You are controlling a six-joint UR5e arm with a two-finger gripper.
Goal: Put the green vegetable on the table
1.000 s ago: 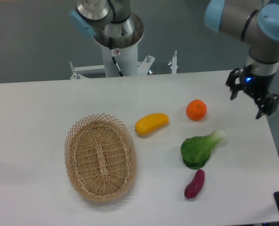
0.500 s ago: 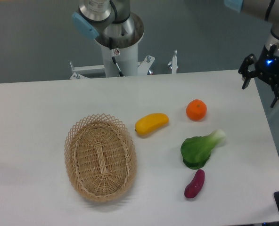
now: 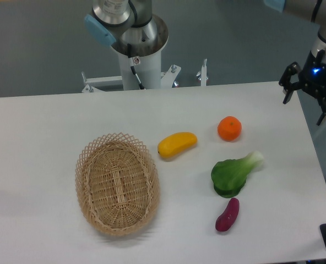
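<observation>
The green vegetable, a toy bok choy with dark leaves and a pale stem end pointing up-right, lies flat on the white table at the right side. My gripper hangs open and empty over the table's far right edge, well above and to the right of the vegetable, not touching it.
An oval wicker basket sits left of centre with nothing in it. A yellow mango-like piece and an orange lie behind the vegetable. A small purple piece lies just in front of it. The robot base stands behind the table.
The gripper rose and shifted right, from near the table's right edge beside the orange to beyond that edge. Over the last half second it barely moved. The objects stayed put.
</observation>
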